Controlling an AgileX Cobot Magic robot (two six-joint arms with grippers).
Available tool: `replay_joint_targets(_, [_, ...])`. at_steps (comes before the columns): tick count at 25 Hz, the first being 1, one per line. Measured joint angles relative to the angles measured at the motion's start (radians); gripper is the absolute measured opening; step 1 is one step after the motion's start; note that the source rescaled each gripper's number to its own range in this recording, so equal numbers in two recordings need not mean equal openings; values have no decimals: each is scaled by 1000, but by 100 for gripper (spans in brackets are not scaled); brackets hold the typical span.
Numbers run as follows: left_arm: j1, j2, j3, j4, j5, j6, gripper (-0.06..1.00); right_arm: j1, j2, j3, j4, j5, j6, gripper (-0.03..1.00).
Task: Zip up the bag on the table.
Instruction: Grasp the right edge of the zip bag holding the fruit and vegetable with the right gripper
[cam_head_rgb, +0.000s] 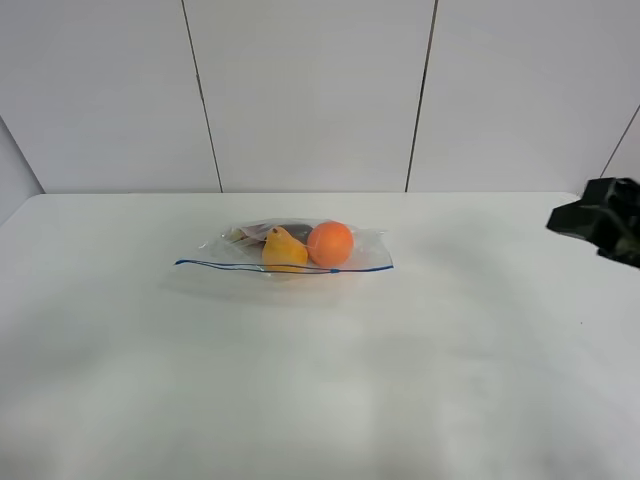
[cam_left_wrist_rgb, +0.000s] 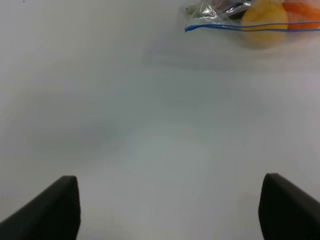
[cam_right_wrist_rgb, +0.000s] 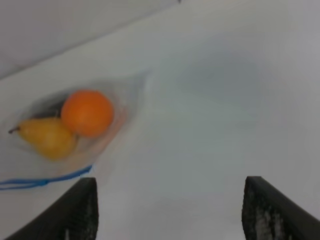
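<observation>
Exterior high view: the bag (cam_head_rgb: 285, 250) lies flat on the table (cam_head_rgb: 320, 400), slightly toward 12 o'clock from the table's middle and a little toward 9 o'clock. It is clear crinkly plastic. The blue zipper strip (cam_head_rgb: 300, 268) runs along its 6 o'clock edge, end to end from 9 to 3 o'clock. Cannot tell whether the strip is pressed shut.

Inside are 3 items:
- orange (cam_head_rgb: 330, 243) at the 3 o'clock end
- yellow pear (cam_head_rgb: 284, 251) touching it on the 9 o'clock side
- dark item (cam_head_rgb: 292, 229) behind both, toward 12 o'clock, mostly hidden

The right arm (cam_head_rgb: 603, 218) shows only as a black piece at the 3 o'clock edge of the view, well apart from the bag. The left arm is out of this view.

Left wrist view: the left gripper (cam_left_wrist_rgb: 169, 200) has its jaws spread wide with only bare table between its 2 dark fingers (cam_left_wrist_rgb: 50, 210). It holds nothing, and the bag's zipper end is well ahead of it.

Right wrist view: the right gripper (cam_right_wrist_rgb: 170, 210) is also spread wide and holds nothing. This view is blurry. The bag lies ahead and off to one side of the fingers (cam_right_wrist_rgb: 67, 212), with the strip's end near 1 finger but not touching it.

The white panelled wall (cam_head_rgb: 310, 90) is behind the table at 12 o'clock.
</observation>
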Motion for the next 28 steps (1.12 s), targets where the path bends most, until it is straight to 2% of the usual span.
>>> replay_joint_targets(7, [0, 0, 0, 0, 0, 0, 88, 0, 374, -88, 456, 89, -379, 99])
replay_joint_targets(10, [0, 0, 0, 0, 0, 0, 88, 0, 504, -126, 615, 132, -485, 99])
replay_joint_targets(12, [0, 0, 0, 1, 0, 0, 88, 0, 579, -151, 686, 147, -533, 99])
replay_joint_targets(16, [0, 0, 0, 1, 0, 0, 88, 32, 708, -211, 763, 174, -574, 99])
replay_joint_targets(21, [0, 0, 0, 1, 0, 0, 88, 140, 834, -313, 807, 184, -575, 99])
replay_joint_targets(25, [0, 0, 0, 1, 0, 0, 88, 205, 889, -358, 841, 147, -568, 99])
replay_joint_targets(28, [0, 0, 0, 1, 0, 0, 88, 217, 909, -362, 856, 122, -566, 99])
